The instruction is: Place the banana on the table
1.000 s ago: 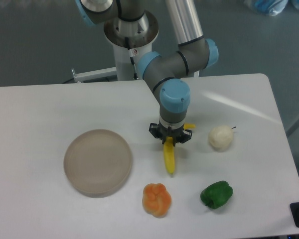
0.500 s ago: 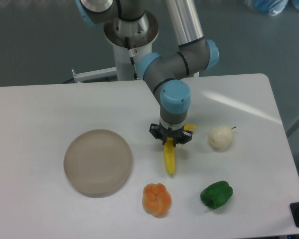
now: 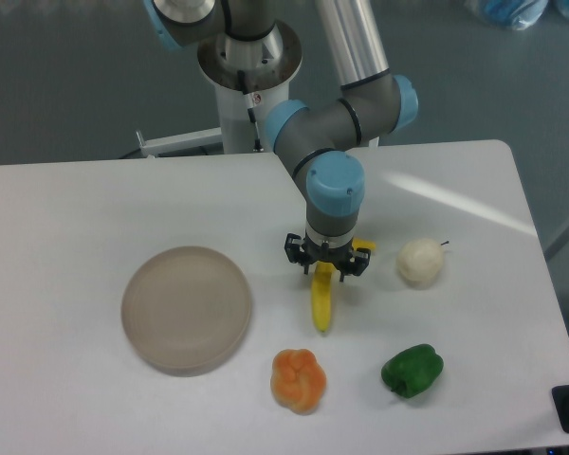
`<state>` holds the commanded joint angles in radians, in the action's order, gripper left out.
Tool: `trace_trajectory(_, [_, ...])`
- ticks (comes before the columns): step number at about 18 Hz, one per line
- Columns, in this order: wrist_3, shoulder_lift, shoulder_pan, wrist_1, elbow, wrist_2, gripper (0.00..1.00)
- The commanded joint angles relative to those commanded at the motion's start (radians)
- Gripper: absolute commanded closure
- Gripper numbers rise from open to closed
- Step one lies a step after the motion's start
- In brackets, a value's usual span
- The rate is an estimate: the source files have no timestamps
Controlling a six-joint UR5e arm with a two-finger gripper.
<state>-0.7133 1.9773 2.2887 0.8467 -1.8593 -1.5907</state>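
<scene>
The claw (image 3: 324, 268), black and pointing straight down from the grey-and-blue arm at the centre of the frame, is open around the upper part of the slender, curved, bright yellow banana (image 3: 321, 305). We judge that it has let go of the fruit, which already lies on the surface.

The banana lies just right of the frame's centre on the large flat white tabletop (image 3: 95, 209). Its long axis runs almost straight up and down the picture, the free tip pointing toward the lower edge, and a short yellow stub shows on the far side of the claw, toward the right.

The spot looks chosen for its bare room: the round beige plate (image 3: 187, 309) lies to the left, the lumpy orange pepper (image 3: 299, 380) just below, the green pepper (image 3: 412, 371) at lower right, and a pale round fruit (image 3: 420, 262) to the right.
</scene>
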Motion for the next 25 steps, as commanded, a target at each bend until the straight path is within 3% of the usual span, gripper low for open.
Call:
trace_trajectory(1, [0.002, 0.0, 0.0, 0.0, 0.011, -0.002, 0.02])
trace_trajectory(2, [0.002, 0.0, 0.002, 0.002, 0.023, -0.002, 0.0])
trace_trajectory(9, [-0.011, -0.003, 0.04, -0.003, 0.13, -0.005, 0.0])
trace_trajectory(18, [-0.443, -0.008, 0.155, 0.0, 0.218, -0.012, 0.0])
trace_trajectory(25, [-0.646, 0.005, 0.178, -0.002, 0.268, -0.064, 0.0])
